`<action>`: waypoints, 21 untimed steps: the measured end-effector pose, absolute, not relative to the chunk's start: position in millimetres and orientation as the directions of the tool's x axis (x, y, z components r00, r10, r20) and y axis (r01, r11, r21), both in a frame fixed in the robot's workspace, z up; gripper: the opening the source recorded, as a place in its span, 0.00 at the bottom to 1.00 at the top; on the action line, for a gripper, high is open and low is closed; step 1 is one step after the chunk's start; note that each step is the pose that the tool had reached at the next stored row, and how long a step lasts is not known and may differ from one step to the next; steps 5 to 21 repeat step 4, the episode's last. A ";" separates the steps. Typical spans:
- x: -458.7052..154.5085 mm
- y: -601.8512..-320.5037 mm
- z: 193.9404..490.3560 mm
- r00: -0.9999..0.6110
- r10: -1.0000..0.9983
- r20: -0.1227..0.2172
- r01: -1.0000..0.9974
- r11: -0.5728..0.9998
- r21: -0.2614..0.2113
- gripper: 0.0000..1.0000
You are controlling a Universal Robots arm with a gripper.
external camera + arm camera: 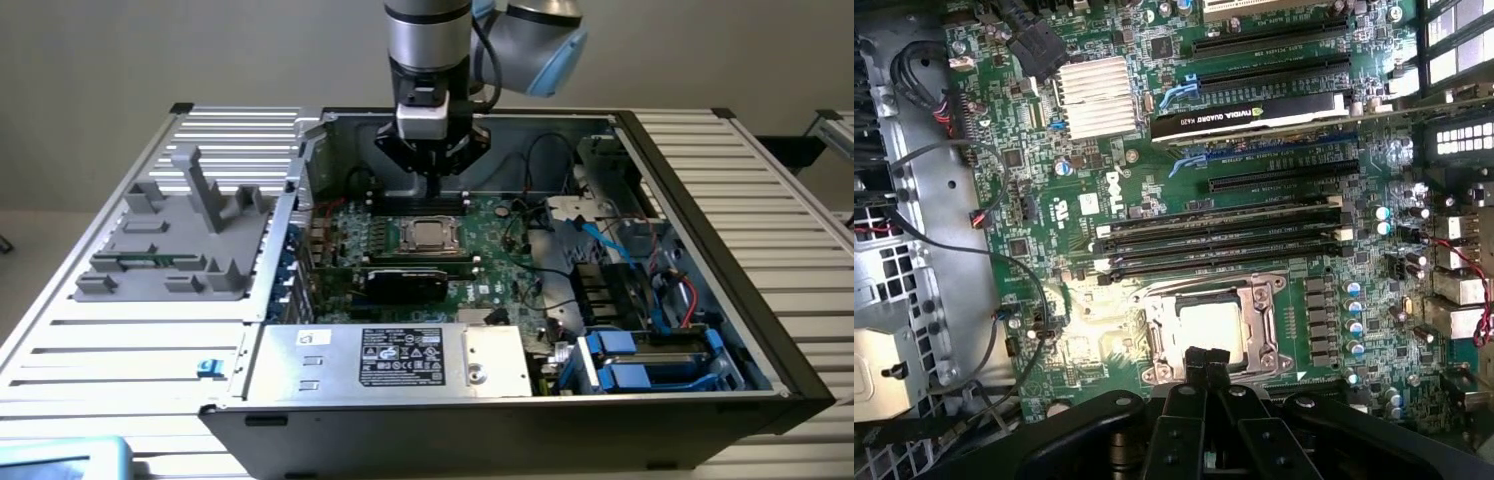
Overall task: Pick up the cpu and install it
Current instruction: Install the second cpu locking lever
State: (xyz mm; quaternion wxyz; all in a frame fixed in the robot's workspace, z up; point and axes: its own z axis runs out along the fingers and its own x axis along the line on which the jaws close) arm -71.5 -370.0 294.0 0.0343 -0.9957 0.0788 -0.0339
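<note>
The cpu (427,235) is a shiny silver square lying flat in the metal-framed socket (404,222) on the green motherboard, inside the open computer case. In the wrist view the cpu (1211,326) shows bright inside the socket frame (1265,322). My gripper (437,192) hangs just above the far edge of the socket, pointing down. Its two black fingers are shut together with nothing between them, and the gripper (1204,360) sits by the cpu's far edge. The tips do not touch the chip.
A black graphics card (407,283) (1254,115) stands beside the socket, with memory slots (1214,240) between them. A finned heat sink (1094,95), loose cables (541,215) and the power supply (387,360) crowd the case. A grey fixture tray (174,240) lies at the exterior view's left.
</note>
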 end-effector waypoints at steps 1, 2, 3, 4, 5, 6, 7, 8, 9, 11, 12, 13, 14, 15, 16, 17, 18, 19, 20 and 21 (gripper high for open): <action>-71.5 -370.0 294.0 0.985 -0.159 0.062 -0.155 -0.985 -0.074 0.11; -71.5 -370.0 294.0 0.985 -0.159 0.062 -0.155 -0.985 -0.074 0.11; -71.5 -370.0 294.0 0.985 -0.159 0.062 -0.155 -0.985 -0.074 0.11; -71.5 -370.0 294.0 0.985 -0.159 0.062 -0.155 -0.985 -0.074 0.11; -71.5 -370.0 294.0 0.985 -0.159 0.062 -0.155 -0.985 -0.074 0.11; -71.5 -370.0 294.0 0.985 -0.159 0.062 -0.155 -0.985 -0.074 0.11; -71.5 -370.0 294.0 0.985 -0.159 0.062 -0.155 -0.985 -0.074 0.11; -71.5 -370.0 294.0 0.985 -0.159 0.062 -0.155 -0.985 -0.074 0.11; -71.5 -370.0 294.0 0.985 -0.159 0.062 -0.155 -0.985 -0.074 0.11; -71.5 -370.0 294.0 0.985 -0.159 0.062 -0.155 -0.985 -0.074 0.11; -71.5 -370.0 294.0 0.985 -0.159 0.062 -0.155 -0.985 -0.074 0.11; -71.5 -370.0 294.0 0.985 -0.159 0.062 -0.155 -0.985 -0.074 0.11; -71.5 -370.0 294.0 0.985 -0.159 0.062 -0.155 -0.985 -0.074 0.11; -71.5 -370.0 294.0 0.985 -0.159 0.062 -0.155 -0.985 -0.074 0.11; -71.5 -370.0 294.0 0.985 -0.159 0.062 -0.155 -0.985 -0.074 0.11; -71.5 -370.0 294.0 0.985 -0.159 0.062 -0.155 -0.985 -0.074 0.11; -71.5 -370.0 294.0 0.985 -0.159 0.062 -0.155 -0.985 -0.074 0.11; -71.5 -370.0 294.0 0.985 -0.159 0.062 -0.155 -0.985 -0.074 0.11; -71.5 -370.0 294.0 0.985 -0.159 0.062 -0.155 -0.985 -0.074 0.11; -71.5 -370.0 294.0 0.985 -0.159 0.062 -0.155 -0.985 -0.074 0.11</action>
